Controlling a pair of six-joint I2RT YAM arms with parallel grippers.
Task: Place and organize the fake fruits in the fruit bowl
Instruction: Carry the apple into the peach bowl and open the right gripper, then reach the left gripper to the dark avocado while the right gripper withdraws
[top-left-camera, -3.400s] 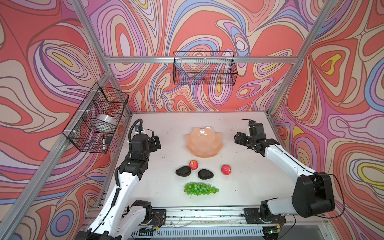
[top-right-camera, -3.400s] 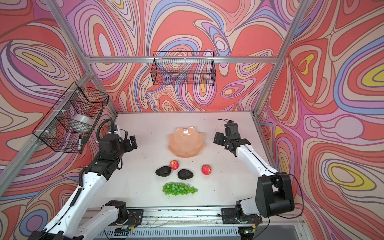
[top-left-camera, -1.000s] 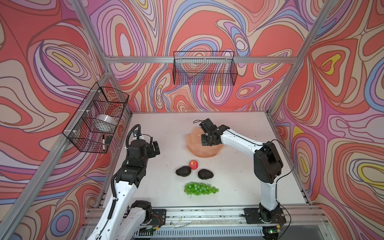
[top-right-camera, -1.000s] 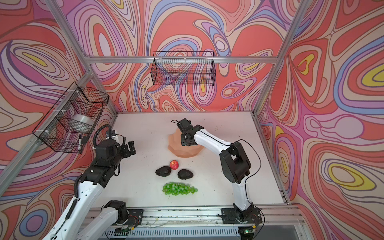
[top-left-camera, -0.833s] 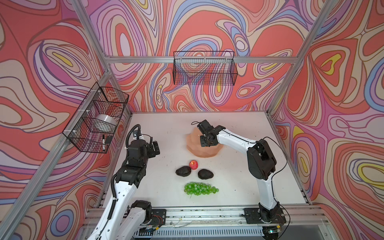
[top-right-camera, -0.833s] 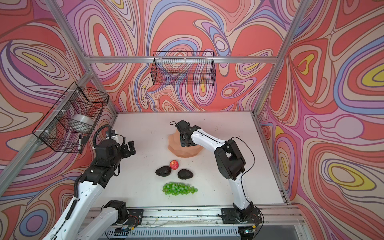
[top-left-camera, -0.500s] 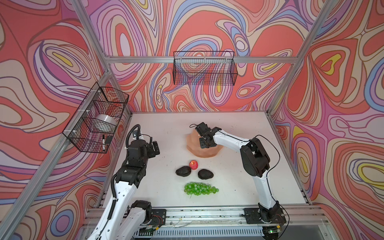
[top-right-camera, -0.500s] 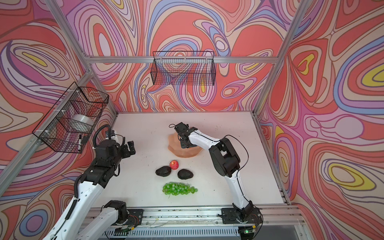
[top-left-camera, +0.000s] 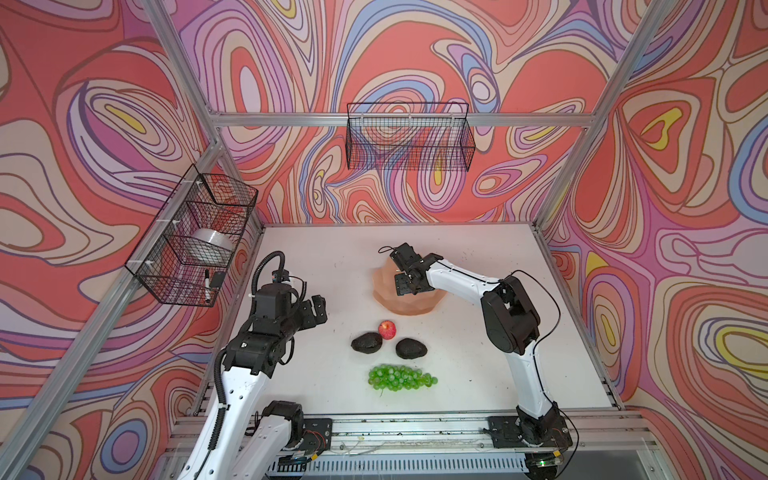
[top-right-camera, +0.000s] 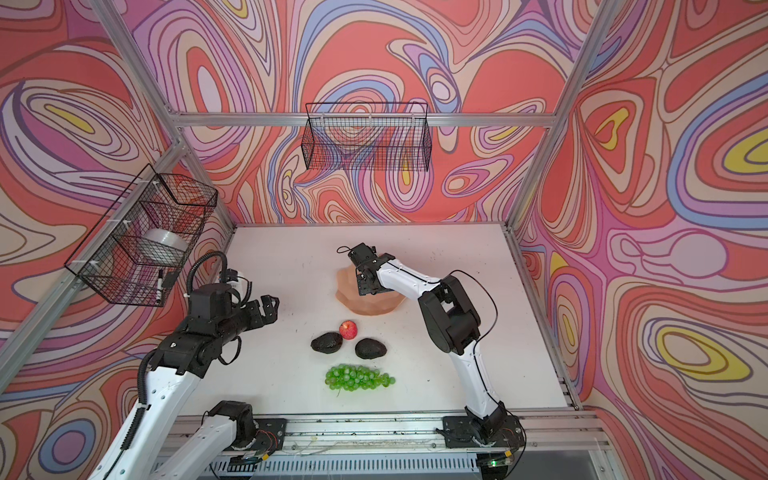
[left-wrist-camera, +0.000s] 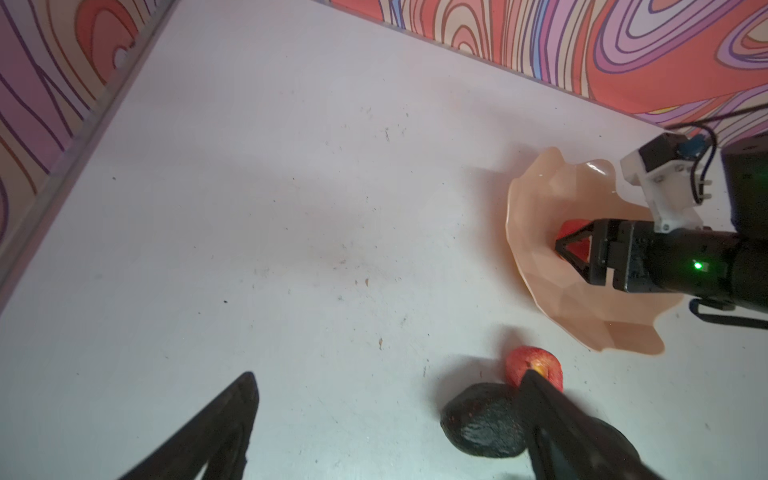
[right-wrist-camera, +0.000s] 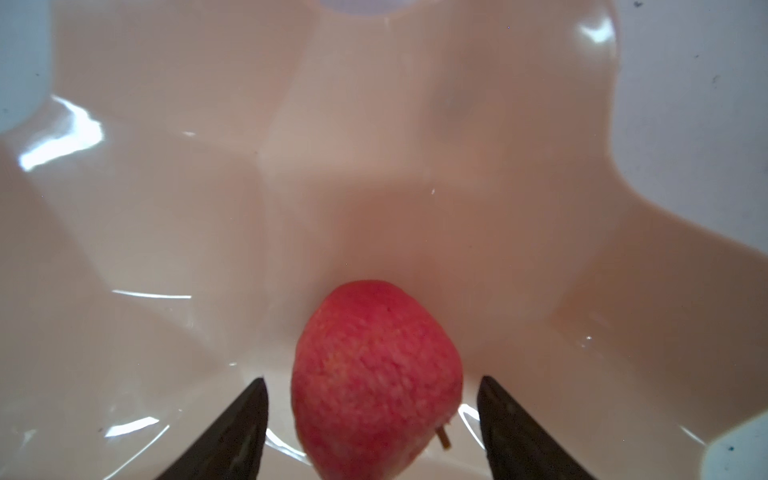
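The peach-pink fruit bowl stands mid-table. My right gripper reaches down into it and is open. A red apple lies in the bowl between its fingers, with a gap on each side. On the table in front of the bowl are another red apple, two dark avocados and a bunch of green grapes. My left gripper hovers open and empty, left of the fruit.
A black wire basket hangs on the back wall. Another wire basket on the left wall holds a white roll and a marker. The right arm's elbow stands over the table right of the bowl.
The right gripper's jaws have opened and let go of the apple inside the bowl; the gripper has moved well left and down into it. The left arm has moved a little toward the front.
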